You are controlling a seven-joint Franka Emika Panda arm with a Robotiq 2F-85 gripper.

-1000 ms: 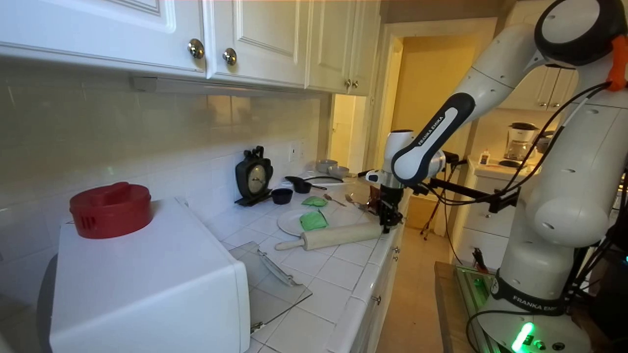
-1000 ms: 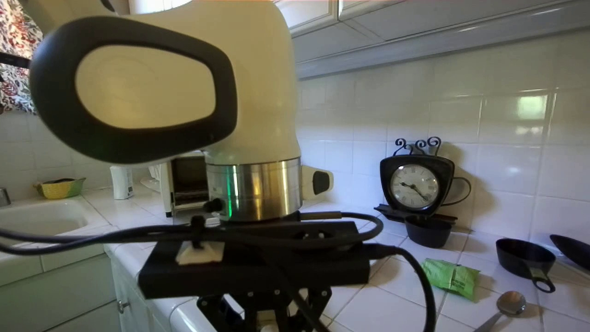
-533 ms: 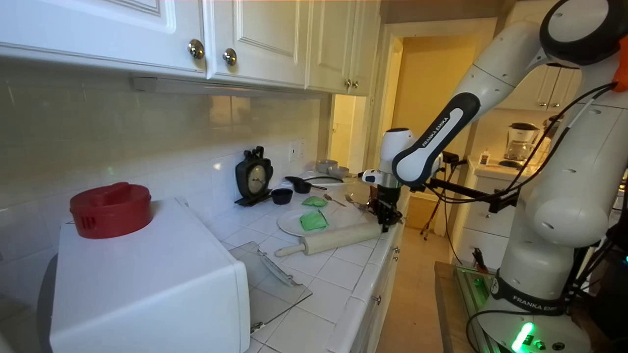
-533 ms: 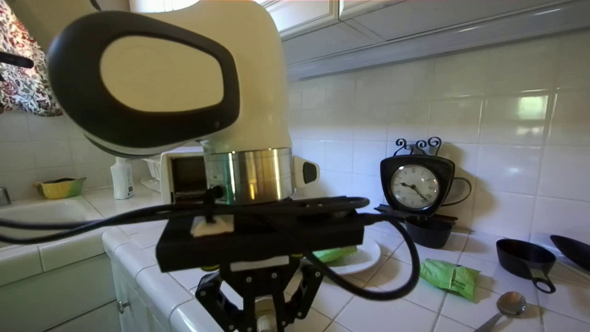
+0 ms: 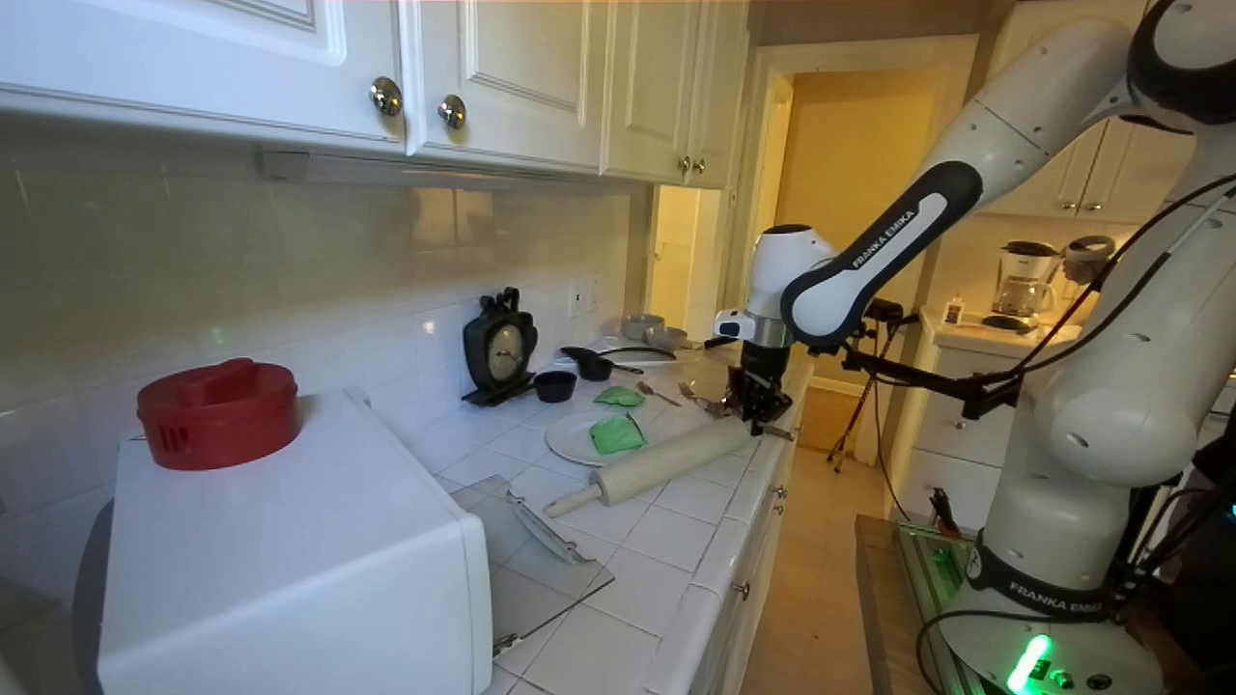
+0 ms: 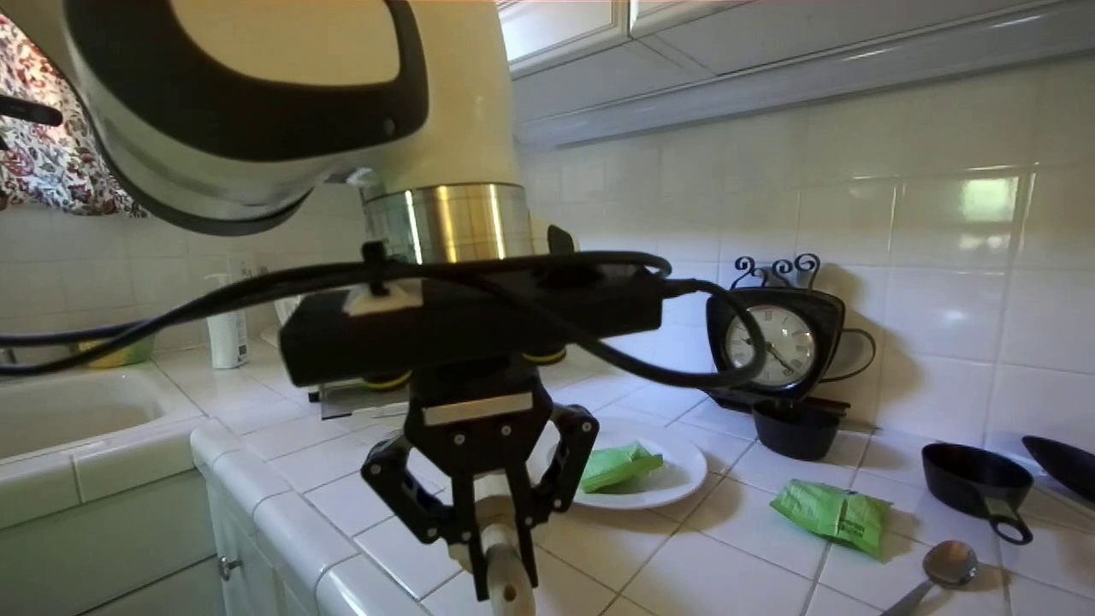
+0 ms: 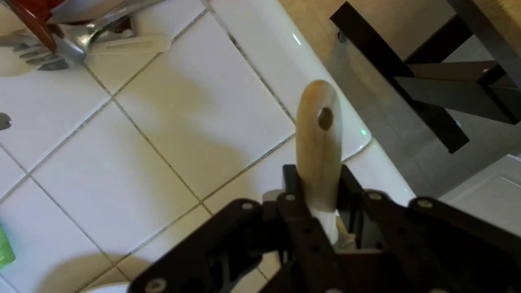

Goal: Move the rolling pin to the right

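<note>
The gripper [image 7: 318,179] is clamped from both sides on one handle [image 7: 319,150] of the rolling pin [image 5: 666,468]; the narrow handle probably suits its span better than the thick roller would. Held by one end, the pin seems meant to be swung or carried aside, and its free end may lag or tip. The pin lies just beside the white plate [image 6: 684,466], on the side toward the edge tiles [image 7: 268,44], with the held tip poking out over them; whether the roller bears on the counter [image 6: 607,547] is hard to tell. On the plate sits a green packet [image 6: 618,466], as food might be served, and a second green packet [image 6: 834,518] rests near the plate, apart from it. Beyond the plate, near the wall [image 6: 924,222], a black pot [image 6: 796,432] stands before a teacup-shaped clock [image 6: 787,338], likely placed there to leave working room. Farthest from the plate, the toaster oven [image 5: 309,521] has its glass door [image 5: 541,584] let down toward the plate. The pin's free handle [image 5: 572,501] is near that door, but the next move should probably lower the held end and let go.
</note>
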